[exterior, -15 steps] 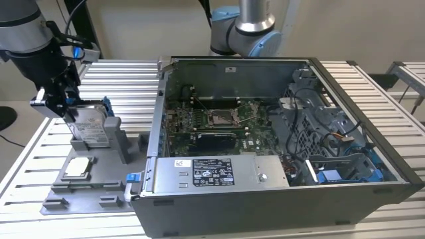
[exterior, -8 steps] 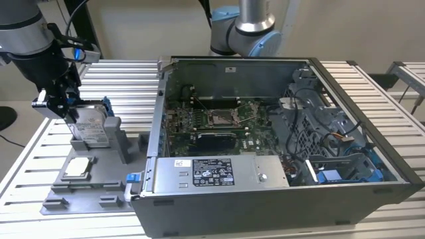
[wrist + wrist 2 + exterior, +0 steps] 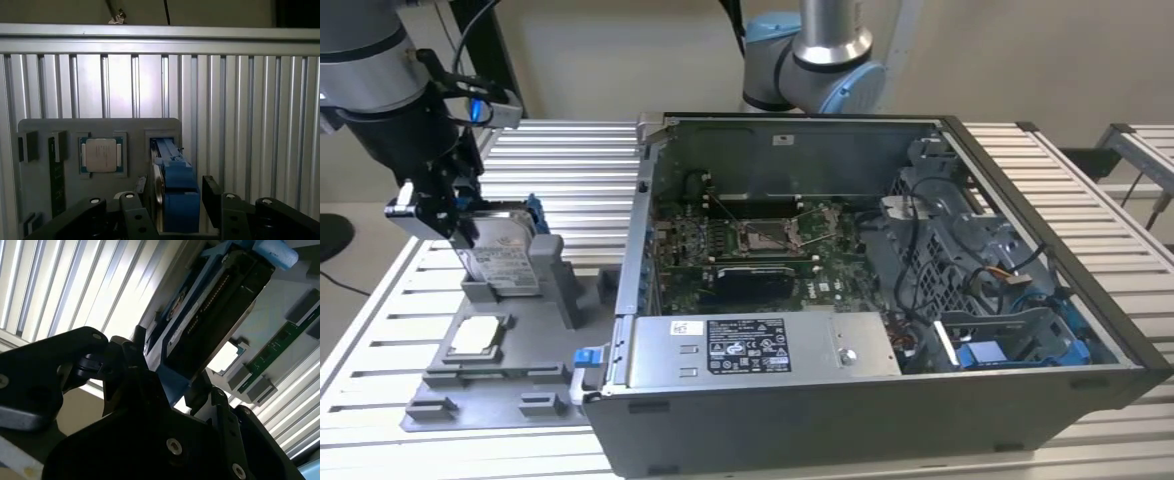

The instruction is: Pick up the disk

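Observation:
The disk (image 3: pixel 504 258) stands on edge in a slot of the grey fixture plate (image 3: pixel 494 395) at the exterior view's left, its silver face with the white label showing and blue carrier along its edge. My gripper (image 3: pixel 454 232) comes down over its upper end. In the first wrist view the two black fingers (image 3: pixel 211 192) stand open on both sides of the disk (image 3: pixel 177 170) and its blue frame. The second wrist view shows the disk's dark connector edge (image 3: pixel 220 305) running away from the gripper (image 3: pixel 167 372), which is still open around it.
A square silver chip (image 3: pixel 476 335) lies in a pocket of the fixture beside the disk. The open computer case (image 3: pixel 854 260) with its long silver box (image 3: pixel 761 345) stands to the exterior view's right. Another arm's base (image 3: pixel 821 60) rises behind the case. A ribbed metal table (image 3: pixel 574 165) carries everything.

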Robot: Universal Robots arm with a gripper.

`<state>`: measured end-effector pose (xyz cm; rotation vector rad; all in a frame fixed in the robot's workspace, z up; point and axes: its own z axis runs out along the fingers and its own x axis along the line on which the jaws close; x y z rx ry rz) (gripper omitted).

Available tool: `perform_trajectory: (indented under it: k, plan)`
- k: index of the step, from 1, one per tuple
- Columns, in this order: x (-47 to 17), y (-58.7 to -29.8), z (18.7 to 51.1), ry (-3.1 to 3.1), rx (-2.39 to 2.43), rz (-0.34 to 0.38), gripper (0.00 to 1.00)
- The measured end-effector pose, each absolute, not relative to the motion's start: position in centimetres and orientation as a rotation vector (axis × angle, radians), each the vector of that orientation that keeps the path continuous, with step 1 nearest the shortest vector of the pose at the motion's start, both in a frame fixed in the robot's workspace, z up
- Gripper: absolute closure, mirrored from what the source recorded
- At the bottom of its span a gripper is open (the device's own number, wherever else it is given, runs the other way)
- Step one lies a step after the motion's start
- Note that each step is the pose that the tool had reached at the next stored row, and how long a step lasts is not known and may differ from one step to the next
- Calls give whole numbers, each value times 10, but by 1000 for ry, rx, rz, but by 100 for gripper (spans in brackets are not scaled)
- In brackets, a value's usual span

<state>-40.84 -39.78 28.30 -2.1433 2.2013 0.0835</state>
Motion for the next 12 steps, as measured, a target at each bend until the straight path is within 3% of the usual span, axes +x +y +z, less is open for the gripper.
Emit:
perform_trajectory:
  k: [3, 4, 12]
  plan:
    - [-408, -398, 283, 2201, -2143, 84, 0]
    - [-408, -398, 283, 2201, -2143, 83, 100]
    - [-408, -398, 283, 2201, -2143, 84, 100]
